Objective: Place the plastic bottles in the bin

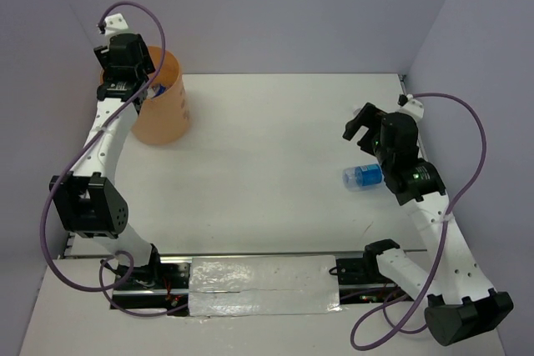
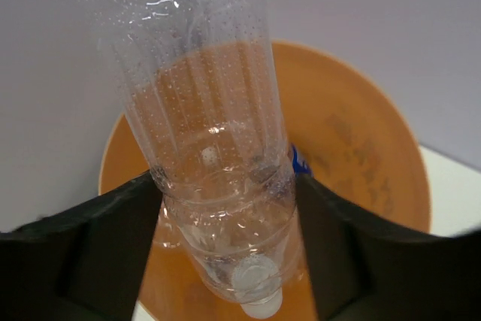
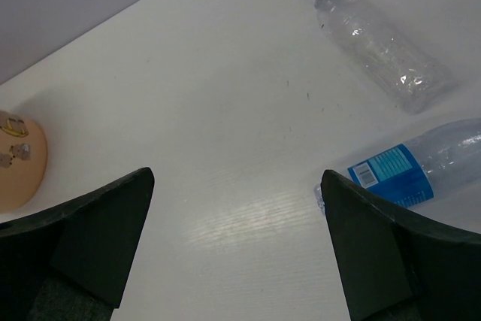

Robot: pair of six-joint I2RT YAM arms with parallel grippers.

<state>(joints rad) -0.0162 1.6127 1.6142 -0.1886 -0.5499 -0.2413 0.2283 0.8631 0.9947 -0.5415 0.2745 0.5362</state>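
My left gripper is opening around a clear crinkled plastic bottle. It releases the bottle over the mouth of the orange bin, with the white cap away from the camera. From above, the left gripper hangs at the bin's left rim. A bit of blue shows inside the bin. My right gripper stands open above bare table. To its right lie a blue-labelled bottle and, farther off, a clear bottle. The labelled bottle lies beside the right gripper.
The bin stands at the far left corner against the purple walls. Purple cables loop off both arms. A silver taped strip runs along the near edge between the arm bases.
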